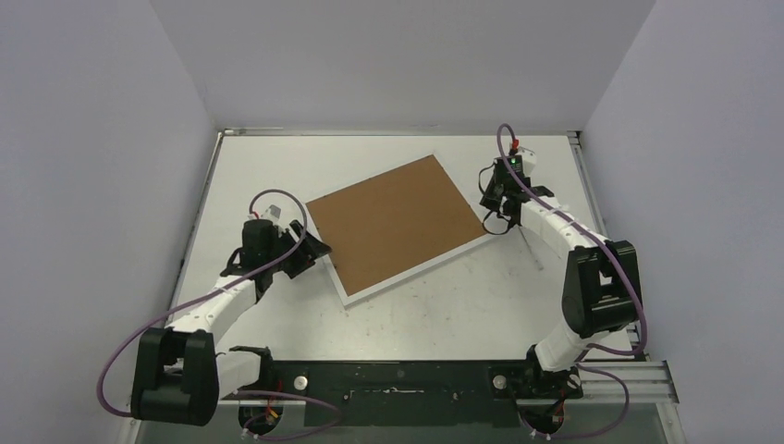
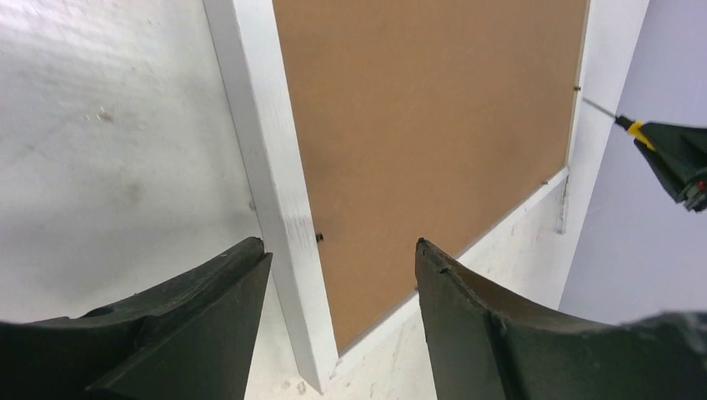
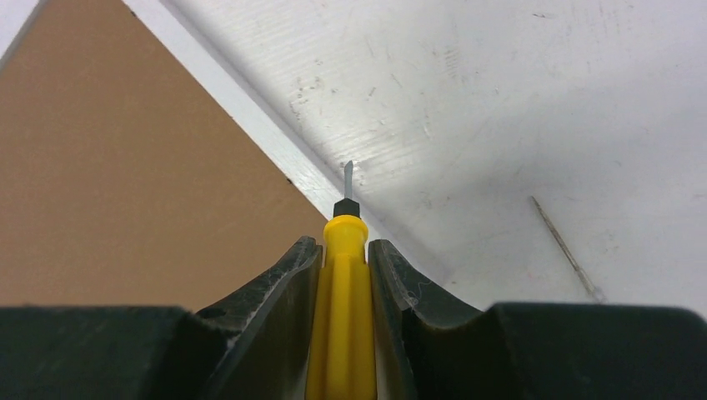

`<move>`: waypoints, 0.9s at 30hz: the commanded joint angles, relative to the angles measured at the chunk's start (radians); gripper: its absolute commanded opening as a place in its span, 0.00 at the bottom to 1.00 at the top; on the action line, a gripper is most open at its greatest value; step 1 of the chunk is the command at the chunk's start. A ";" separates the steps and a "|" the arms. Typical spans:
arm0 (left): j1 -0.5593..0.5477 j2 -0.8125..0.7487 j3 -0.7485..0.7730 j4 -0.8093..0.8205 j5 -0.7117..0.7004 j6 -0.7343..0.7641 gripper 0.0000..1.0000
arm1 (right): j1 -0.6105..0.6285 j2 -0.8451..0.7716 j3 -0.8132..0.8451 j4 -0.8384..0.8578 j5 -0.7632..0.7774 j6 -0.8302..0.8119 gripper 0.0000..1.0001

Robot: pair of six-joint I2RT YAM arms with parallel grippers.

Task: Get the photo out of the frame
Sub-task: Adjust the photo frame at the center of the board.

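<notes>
The frame (image 1: 421, 269) lies face down and askew on the table, its brown backing board (image 1: 398, 217) up inside the white border. The photo is hidden under the board. My left gripper (image 1: 312, 250) is open at the frame's left corner. In the left wrist view its fingers (image 2: 250, 275) stand either side of the white rail (image 2: 279, 192) without touching it. My right gripper (image 1: 502, 220) is at the frame's right corner, shut on a yellow-handled screwdriver (image 3: 344, 283). The screwdriver's tip (image 3: 348, 173) is over the white border (image 3: 275, 137).
A thin metal rod (image 3: 567, 250) lies loose on the table just right of the frame. Small dark tabs (image 2: 319, 237) sit along the backing board's edge. Grey walls close the table in on the left, back and right.
</notes>
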 commanded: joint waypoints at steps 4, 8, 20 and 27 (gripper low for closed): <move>0.042 0.169 0.054 0.271 0.006 -0.040 0.63 | -0.060 -0.057 -0.006 -0.093 -0.084 -0.017 0.05; 0.044 0.256 0.093 0.310 -0.003 -0.041 0.65 | -0.065 -0.076 -0.017 -0.166 -0.125 -0.023 0.05; 0.044 0.441 0.231 0.261 -0.049 0.012 0.71 | -0.067 -0.285 -0.142 -0.323 -0.254 -0.017 0.05; 0.044 0.441 0.256 0.212 -0.119 0.022 0.71 | -0.078 -0.382 -0.157 -0.374 -0.171 -0.004 0.05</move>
